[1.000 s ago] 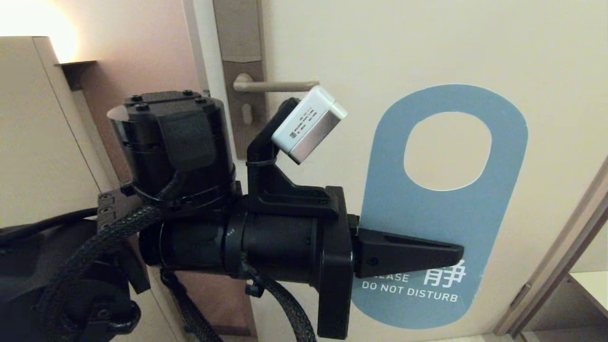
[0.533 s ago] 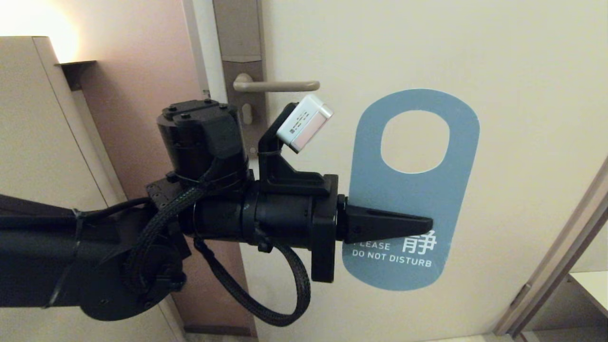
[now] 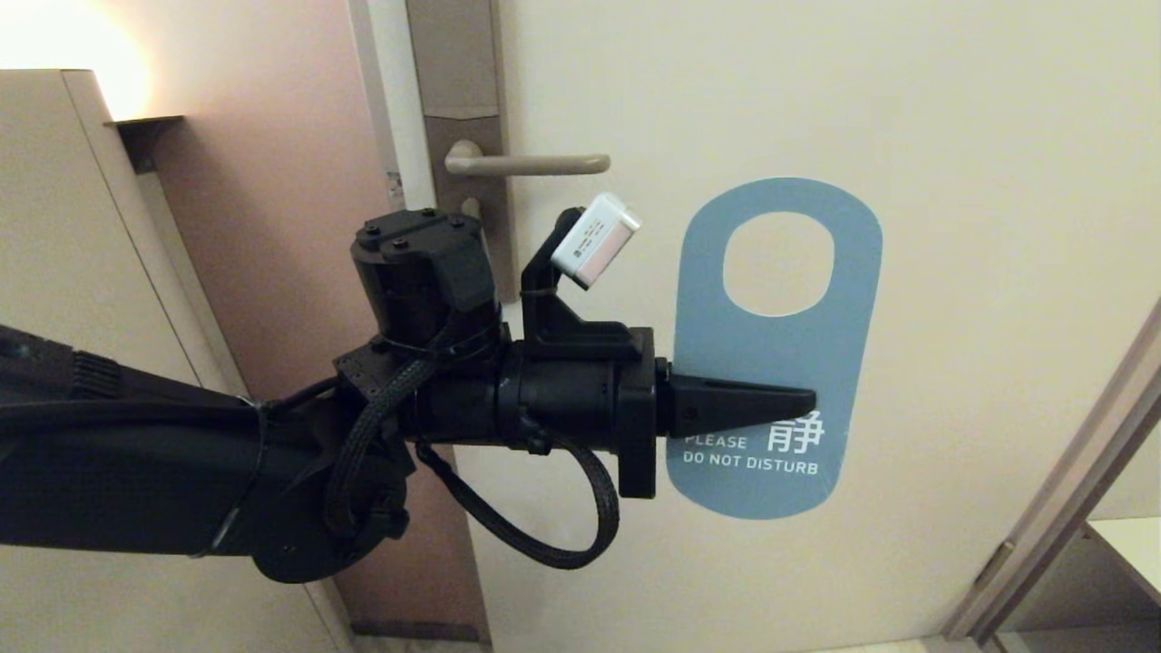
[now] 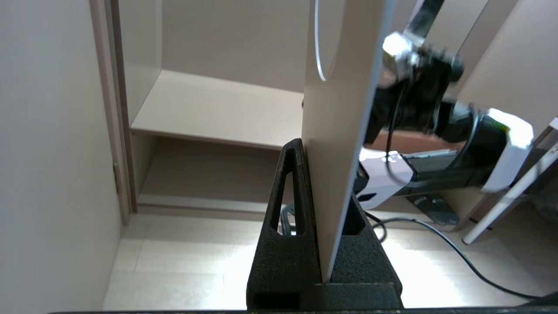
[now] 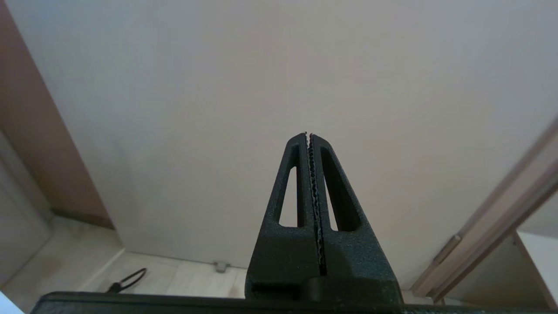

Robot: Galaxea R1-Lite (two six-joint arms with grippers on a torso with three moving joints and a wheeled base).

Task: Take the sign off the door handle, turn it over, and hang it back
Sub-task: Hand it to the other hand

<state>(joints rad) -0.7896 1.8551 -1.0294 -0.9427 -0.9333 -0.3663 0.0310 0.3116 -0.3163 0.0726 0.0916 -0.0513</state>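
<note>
The door point(image 3: 907, 109) is filling the background, its door handle point(image 3: 531, 164) standing bare near the door's left edge. The left gripper point(image 3: 803, 400) is clamping the sign point(image 3: 780, 363) by its lower part, holding it upright off the handle, out toward the door's middle, blue "DO NOT DISTURB" face toward the head camera. The right gripper point(image 5: 308, 136) is sitting pressed together on nothing, facing the door.

The card is thin and pinched only near one edge, so it is risking a pivot or slip during the flip. If it is tilting when rehung, the hole is likely missing the lever's free end.
</note>
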